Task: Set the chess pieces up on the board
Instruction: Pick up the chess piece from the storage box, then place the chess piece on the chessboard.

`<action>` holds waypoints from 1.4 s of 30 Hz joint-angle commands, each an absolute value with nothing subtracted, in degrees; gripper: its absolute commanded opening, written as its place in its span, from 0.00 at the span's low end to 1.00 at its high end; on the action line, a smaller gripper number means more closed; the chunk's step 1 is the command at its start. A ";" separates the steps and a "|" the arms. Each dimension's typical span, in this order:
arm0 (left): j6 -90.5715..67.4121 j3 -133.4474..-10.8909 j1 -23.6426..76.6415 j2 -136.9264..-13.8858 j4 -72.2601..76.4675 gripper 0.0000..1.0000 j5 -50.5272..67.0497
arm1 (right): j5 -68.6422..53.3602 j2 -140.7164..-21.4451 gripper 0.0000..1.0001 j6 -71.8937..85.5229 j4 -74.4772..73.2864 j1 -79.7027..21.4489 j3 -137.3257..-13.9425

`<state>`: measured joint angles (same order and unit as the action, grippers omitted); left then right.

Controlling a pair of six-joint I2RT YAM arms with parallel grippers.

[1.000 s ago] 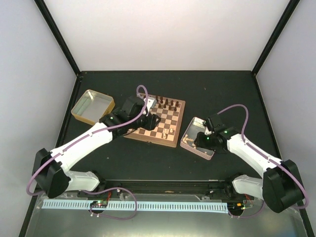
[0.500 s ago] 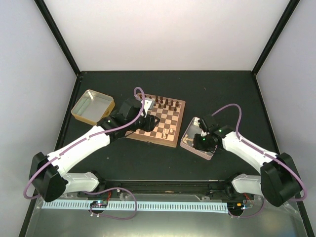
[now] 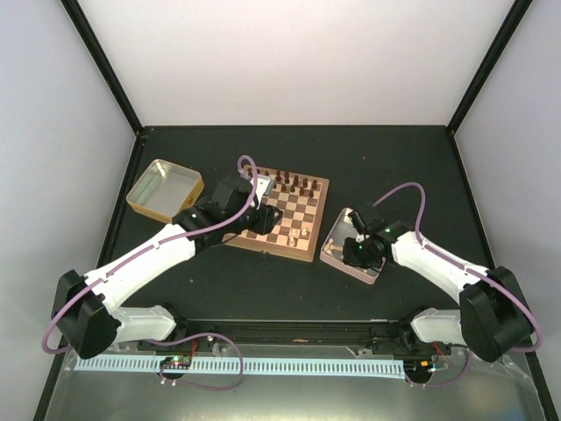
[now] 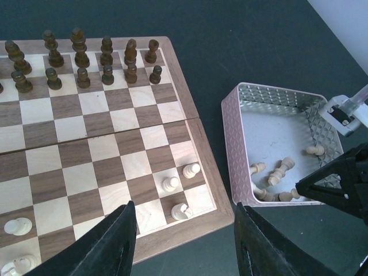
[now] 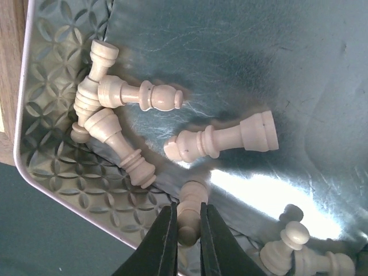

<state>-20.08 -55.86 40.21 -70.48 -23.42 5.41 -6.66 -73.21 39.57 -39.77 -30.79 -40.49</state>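
No text, number, label or brand can be read in any view. The board [image 4: 103,123] has a plain wooden frame without letters or figures. The tin [image 5: 52,86] around the right end effector [image 5: 187,207] bears only an embossed pattern, and the chess pieces [image 5: 221,138] in it are unmarked.

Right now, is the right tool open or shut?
Shut: the right tool clamps a tan chess piece between its fingers, inside the tin.
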 commanded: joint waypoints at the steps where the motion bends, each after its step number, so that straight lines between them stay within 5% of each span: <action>1: -20.29 -55.48 40.30 -69.68 -22.06 0.48 4.48 | -3.86 -73.05 0.03 39.29 -41.60 -31.09 -41.57; 11: -20.41 -55.47 40.33 -69.47 -22.19 0.48 4.59 | 4.34 -70.25 0.01 39.19 -43.64 -31.11 -45.27; 28: -25.00 -52.58 40.03 -64.70 -21.85 0.49 -1.63 | -1.68 -70.70 0.01 37.27 -41.76 -31.81 -53.45; 42: -33.76 -43.37 36.49 -52.08 -21.29 0.52 -12.88 | 2.62 -89.24 0.01 36.06 -42.54 -46.03 -76.17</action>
<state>-29.74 -45.63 38.04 -56.58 -22.22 -7.66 -0.32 -84.18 37.45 -42.06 -42.87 -70.15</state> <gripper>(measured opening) 0.503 0.039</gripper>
